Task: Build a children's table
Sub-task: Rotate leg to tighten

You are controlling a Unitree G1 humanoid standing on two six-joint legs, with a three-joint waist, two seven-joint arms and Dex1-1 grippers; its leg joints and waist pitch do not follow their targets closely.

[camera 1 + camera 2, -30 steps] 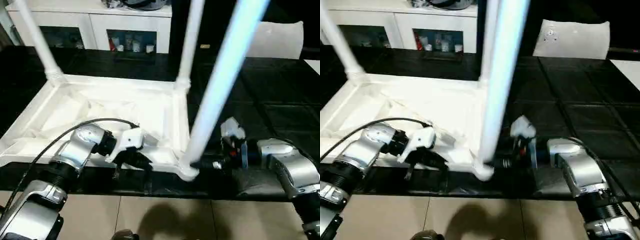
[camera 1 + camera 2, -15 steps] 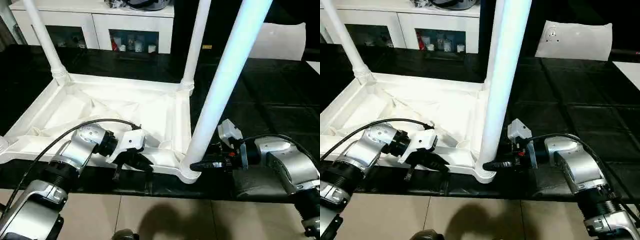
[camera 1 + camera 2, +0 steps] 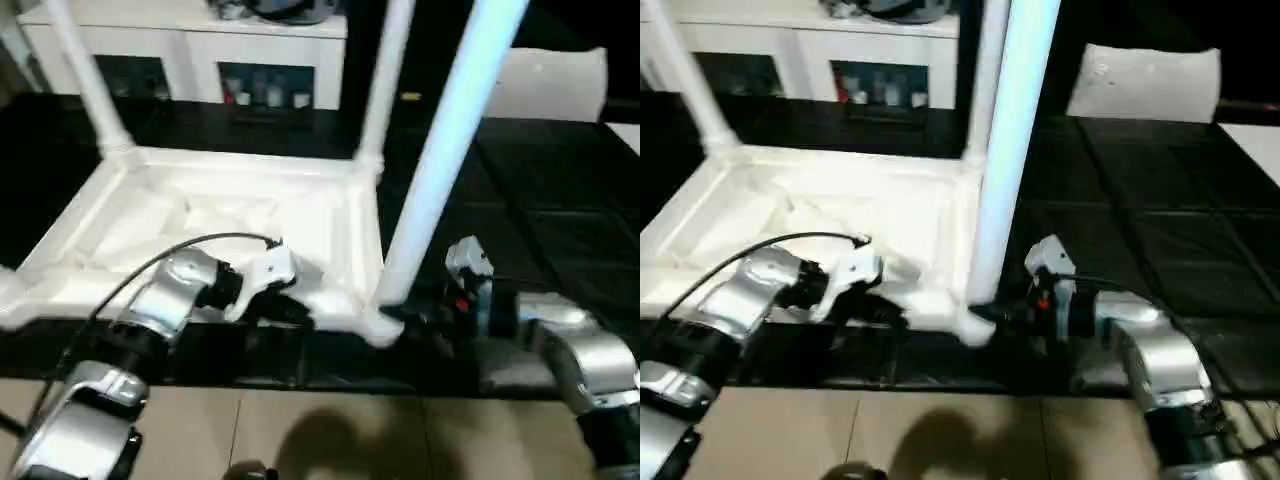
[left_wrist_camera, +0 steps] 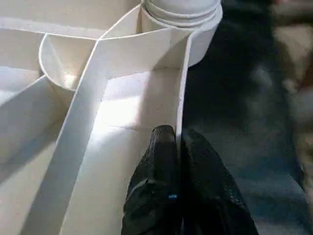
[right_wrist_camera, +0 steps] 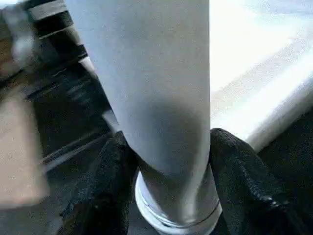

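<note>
- The children's table top (image 3: 230,215) is lying upside down on the black mat (image 3: 540,200) in front of me, its ribbed underside facing up.
- Three legs are standing in its corner sockets: the far left leg (image 3: 85,75), the far right leg (image 3: 385,75), and the near right leg (image 3: 440,150) closest to me.
- My left gripper (image 4: 177,147) is pinching the thin near rim wall of the top, one black finger on each side, fingers pressed together on it, not far from the near right socket (image 4: 183,19).
- My right gripper (image 5: 168,161) is clamping the near right leg low down, just above the socket collar, with one black finger (image 5: 110,181) on each side of the tube.
- Behind the mat a white cabinet (image 3: 190,45) with glass doors is standing, and a flat white sheet (image 3: 1145,85) is lying at the far right.
</note>
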